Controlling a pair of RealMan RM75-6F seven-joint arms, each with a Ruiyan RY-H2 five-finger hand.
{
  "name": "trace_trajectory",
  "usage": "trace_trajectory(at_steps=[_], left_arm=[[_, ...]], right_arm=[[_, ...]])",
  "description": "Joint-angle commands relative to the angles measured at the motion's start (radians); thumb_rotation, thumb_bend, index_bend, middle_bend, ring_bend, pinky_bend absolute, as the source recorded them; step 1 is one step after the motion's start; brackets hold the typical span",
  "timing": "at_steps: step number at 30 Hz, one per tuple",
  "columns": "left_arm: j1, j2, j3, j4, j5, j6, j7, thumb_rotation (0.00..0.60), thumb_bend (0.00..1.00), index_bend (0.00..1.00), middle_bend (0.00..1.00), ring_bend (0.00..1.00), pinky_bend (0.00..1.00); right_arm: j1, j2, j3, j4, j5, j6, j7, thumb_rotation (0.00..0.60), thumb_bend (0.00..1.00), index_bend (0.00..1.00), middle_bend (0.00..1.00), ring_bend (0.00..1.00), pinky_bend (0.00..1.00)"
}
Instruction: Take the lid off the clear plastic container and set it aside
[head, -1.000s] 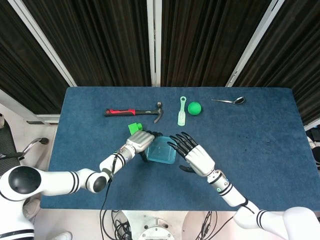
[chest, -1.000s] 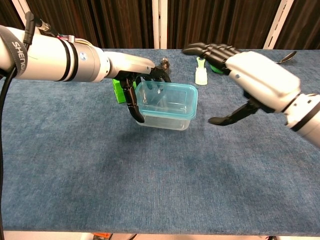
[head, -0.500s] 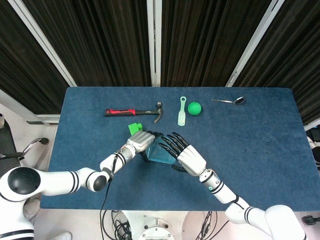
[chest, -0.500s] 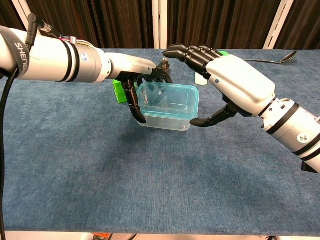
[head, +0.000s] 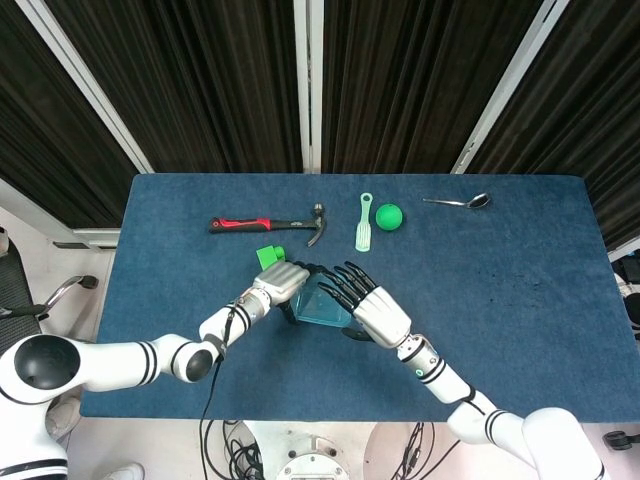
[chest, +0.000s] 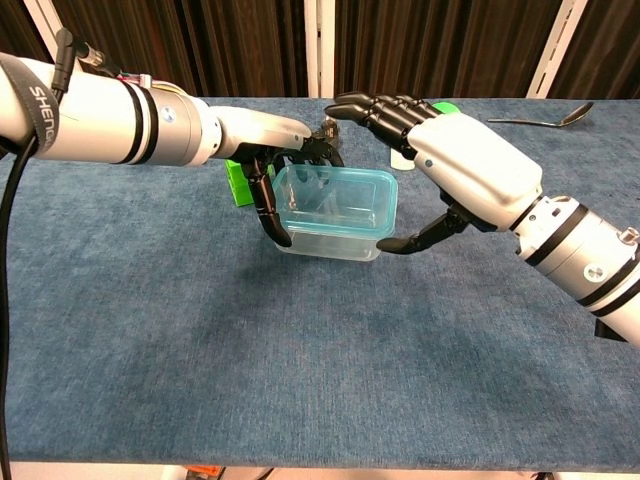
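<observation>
Fingers (chest: 268, 200) of the left hand (chest: 262, 132) curl down around the left end of the container (chest: 335, 212), dark tips against its left wall and far-left corner, so this hand grips the box. The right hand (chest: 468, 170) hangs over the container's right end with its fingers (chest: 375, 108) held together and stretched out flat above the far right edge of the lid (chest: 340, 193), while the thumb reaches in low toward the near right corner; whether it touches the plastic I cannot tell. That hand holds nothing plainly and its fingers and thumb stand wide apart.

From the head view, the left arm comes in from the near left, forearm low over the counter (head: 520, 290), and the right arm comes from the near right, palm turned down and wrist raised. The container sits near the middle of the counter, slightly to the near side, its teal-tinted lid still seated on it.

Just left of the container, partly behind the left hand, is a green block (head: 268, 256). Along the far side lie a hammer (head: 270, 224) with a red and black handle, a pale green spatula (head: 364, 223), a green ball (head: 388, 216) just beside it, and a spoon (head: 460, 201) at the far right. Blue felt-like cloth covers the counter. Behind it hang dark pleated curtains (head: 220, 80) crossed by white frame bars.
</observation>
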Motion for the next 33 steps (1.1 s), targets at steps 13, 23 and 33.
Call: trace_trajectory(at_steps=[13, 23, 33], left_arm=[[-0.002, -0.018, 0.002, 0.027, 0.003, -0.006, 0.013, 0.6, 0.0, 0.21, 0.26, 0.19, 0.25], [0.0, -0.018, -0.002, 0.034, 0.008, -0.009, 0.013, 0.6, 0.0, 0.21, 0.26, 0.19, 0.25], [0.001, -0.012, -0.007, 0.028, 0.004, -0.017, 0.008, 0.6, 0.0, 0.21, 0.26, 0.19, 0.25]], right_arm=[[0.01, 0.013, -0.001, -0.022, 0.022, 0.002, 0.006, 0.6, 0.02, 0.0, 0.0, 0.0, 0.0], [0.014, 0.009, 0.0, -0.012, 0.027, 0.02, 0.014, 0.6, 0.07, 0.0, 0.0, 0.0, 0.0], [0.018, 0.001, 0.002, 0.009, 0.027, 0.046, 0.02, 0.6, 0.17, 0.0, 0.0, 0.0, 0.0]])
